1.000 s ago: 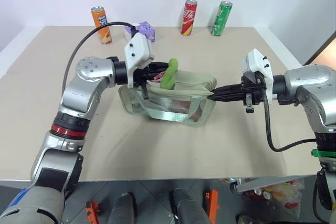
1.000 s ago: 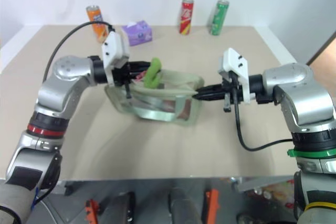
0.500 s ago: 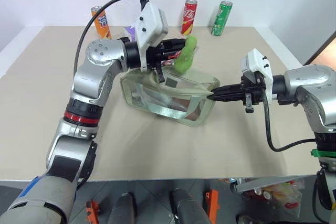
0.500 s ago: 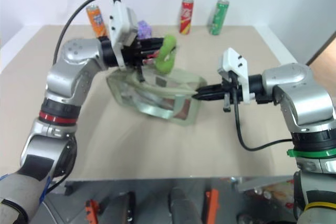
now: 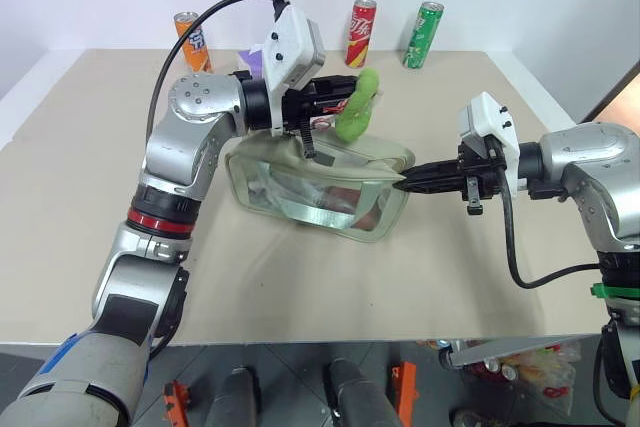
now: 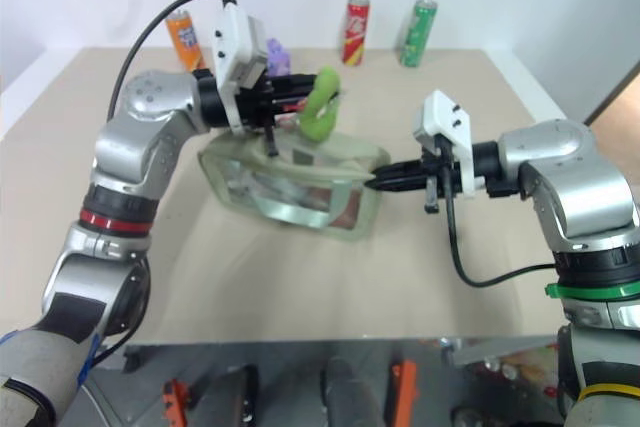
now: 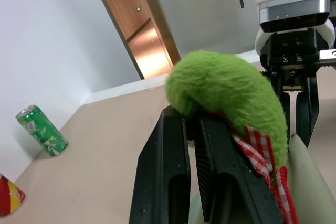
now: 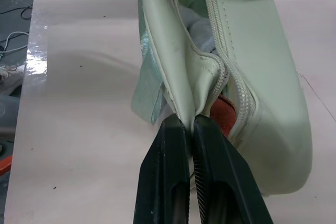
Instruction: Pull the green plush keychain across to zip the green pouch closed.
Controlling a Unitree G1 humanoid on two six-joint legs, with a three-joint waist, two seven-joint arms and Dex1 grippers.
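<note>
Two grippers are on the job here, one at each end of the pale sage-green fabric zip pouch [image 5: 322, 185] with the clear plastic front. The left gripper [image 5: 335, 107] has its black fingers pressed together on the ring end of the bright lime-green fuzzy plush keychain [image 5: 356, 105], right where the little red-and-white striped tag [image 7: 258, 153] hangs; the plush sticks up past the fingertips, above the pouch's top edge. The right gripper [image 5: 408, 181] points across toward the left one and pinches the pouch's end corner, fingers shut on the fabric just where the zipper [image 8: 214, 80] ends. From that wrist you can see the zipper teeth parted near the fingertips, with something reddish inside.

The pouch sits tilted on the beige tabletop [image 5: 300, 277] between both hands. Beyond the left gripper there's an orange soda can [image 5: 193, 38] and a small purple tissue pack [image 6: 276, 55]; further along the back edge stand a red can [image 5: 360, 33] and a tall green can [image 5: 422, 35].
</note>
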